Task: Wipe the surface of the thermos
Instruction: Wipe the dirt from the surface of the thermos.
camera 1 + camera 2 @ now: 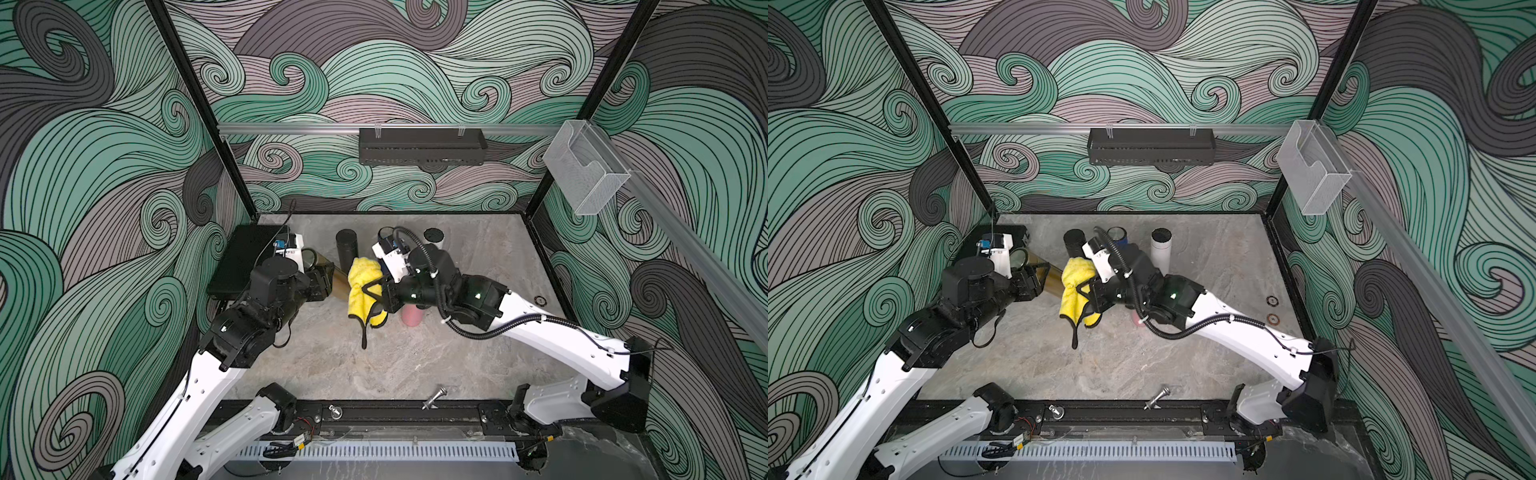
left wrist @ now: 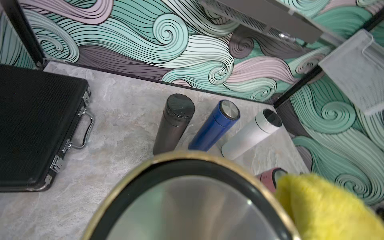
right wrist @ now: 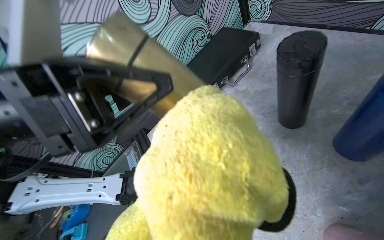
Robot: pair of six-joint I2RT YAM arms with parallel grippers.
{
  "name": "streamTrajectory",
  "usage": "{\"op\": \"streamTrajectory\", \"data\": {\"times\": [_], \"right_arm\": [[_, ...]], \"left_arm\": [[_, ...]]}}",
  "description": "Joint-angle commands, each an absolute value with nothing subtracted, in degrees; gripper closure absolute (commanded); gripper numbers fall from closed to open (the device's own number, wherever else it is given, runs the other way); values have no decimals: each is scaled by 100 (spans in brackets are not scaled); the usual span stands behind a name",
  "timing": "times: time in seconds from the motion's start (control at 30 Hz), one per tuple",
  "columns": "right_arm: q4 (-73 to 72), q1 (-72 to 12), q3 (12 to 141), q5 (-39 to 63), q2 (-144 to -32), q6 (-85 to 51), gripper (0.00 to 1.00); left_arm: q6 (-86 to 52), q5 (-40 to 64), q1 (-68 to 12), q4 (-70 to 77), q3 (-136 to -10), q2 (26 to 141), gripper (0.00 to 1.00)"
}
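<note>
You are in the wiping step itself. Your left end effector is clenched round the gold thermos and holds it tilted in the air above the tabletop, lid end toward the left wrist camera. Your right end effector is clamped on the yellow microfibre cloth, which is bunched against the lower body of the thermos just beyond the left fingers, with a loose tail hanging down.

Judging by that contact, only a patch of the barrel is covered so far. The next move calls for dragging the cloth along or around the exposed gold wall with steady pressure, while the left grip stays firm so the thermos does not twist. Mind the black thermos and the blue thermos standing just behind, and the pink one under the right arm.
</note>
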State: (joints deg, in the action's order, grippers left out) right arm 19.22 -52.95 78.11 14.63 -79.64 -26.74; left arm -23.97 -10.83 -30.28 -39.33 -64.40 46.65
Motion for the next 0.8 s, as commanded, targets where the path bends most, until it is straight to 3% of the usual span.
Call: {"op": "streamTrajectory", "data": {"times": [0.0, 0.17, 0.37, 0.77], "right_arm": [[1452, -4420, 7520, 3072, -7871, -3311, 100], [1888, -4060, 8086, 4114, -8237, -3097, 100], [1924, -4140, 8670, 4798, -8563, -2995, 100], [3106, -4737, 8250, 4599, -8928, -2384, 100]], "left_arm": [[-1355, -287, -3006, -3267, -6498, 4514, 100], [-963, 693, -2999, -2986, -6452, 4562, 100], [-673, 905, -3006, -3033, -6526, 4488, 100], [-382, 988, -3003, -3130, -6486, 4118, 100]]}}
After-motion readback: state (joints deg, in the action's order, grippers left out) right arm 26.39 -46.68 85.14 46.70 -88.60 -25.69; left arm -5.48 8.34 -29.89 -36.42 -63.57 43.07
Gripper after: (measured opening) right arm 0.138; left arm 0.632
